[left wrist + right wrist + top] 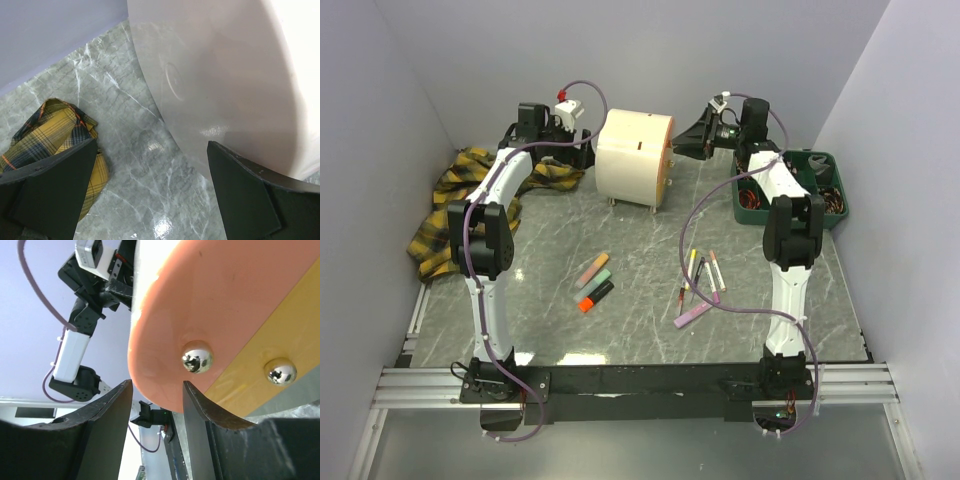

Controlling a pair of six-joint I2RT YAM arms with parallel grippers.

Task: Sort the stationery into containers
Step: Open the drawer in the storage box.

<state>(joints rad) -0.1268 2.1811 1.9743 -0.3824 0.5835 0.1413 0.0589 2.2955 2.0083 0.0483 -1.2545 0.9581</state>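
Observation:
The cream cylindrical cabinet [633, 158] stands at the back with its orange drawer face [666, 168] turned right. My left gripper [582, 135] is open by its back left; the cabinet wall [225, 75] lies against the right finger [250, 195]. My right gripper [685, 140] is open at the orange face [200, 305], its fingertips just under the silver knob [196, 357]. Orange [591, 269], green [597, 279] and black-and-red [596, 296] highlighters lie mid-table. Thin pens [703, 275] and a pink highlighter [692, 316] lie to their right. The grey tin is out of view.
The dark green tray [820, 156] sits at the back right behind my right arm, with coiled bands inside. The yellow-black plaid cloth [455, 200] is bunched at the left wall and shows in the left wrist view [50, 130]. A second knob [280, 371] sits on a yellow panel.

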